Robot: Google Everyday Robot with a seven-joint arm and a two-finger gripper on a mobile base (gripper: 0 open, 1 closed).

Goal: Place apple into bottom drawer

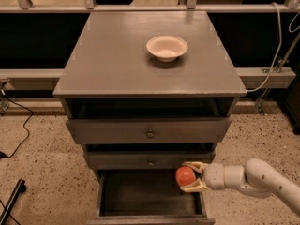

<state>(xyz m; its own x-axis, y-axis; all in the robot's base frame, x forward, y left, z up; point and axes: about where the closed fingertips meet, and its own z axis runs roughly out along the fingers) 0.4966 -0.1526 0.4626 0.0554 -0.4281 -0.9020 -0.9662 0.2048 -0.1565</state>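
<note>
Carry judged complete; release outstanding. The jaws pinch the apple (185,176) between their tips. The open bottom drawer (140,196) lies just beneath them and to their left. Lowering and letting go remain.

We note matt painted wood on the cabinet (117,64) and dark wood inside the bottom drawer (140,193). The gripper (184,176), over its right end and clasping a smooth apple (185,175), looks plastic.

red-orange apple (185,176), pinched in kinda yellowish-cream gripper (184,176) over open bottom drawer (140,194), dark brown inside, grey cabinet (117,60), dark knobs (150,134), cream bowl (167,47) on top, white arm (262,176), speckled beige floor (44,177)
</note>
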